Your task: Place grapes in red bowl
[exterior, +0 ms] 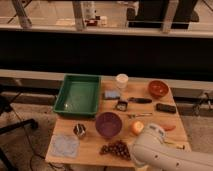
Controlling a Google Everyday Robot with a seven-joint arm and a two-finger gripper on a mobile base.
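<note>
Grapes sit on the front edge of the wooden table. They are just in front of the purple bowl and not in any bowl. The bunch lies flat on the tabletop, and its right end is close to the white arm.

Red bowl is at the back right corner of the table, upright and well apart from the grapes. I can't make out anything inside it.

The arm fills the bottom right corner, with its rounded end just right of the orange fruit. The gripper is not in frame, only that bulky white arm segment. So I can't tell its state, or whether it touches anything.

Rest of the layout:
- Green tray is at back left, with the long side running front to back.
- White cup stands upright at back centre, between the tray and the red bowl.
- A small blue item is just in front of the cup, beside the tray's right wall.
- A small dark block is in the middle of the table.
- A dark-handled tool lies right of the block.
- A flat black object is near the right edge, in front of the red bowl.
- Metal cup is left of the purple bowl.
- A pale cloth lies at the front left corner.
- A reddish item lies right of the fruit and is too blurred to identify.
</note>
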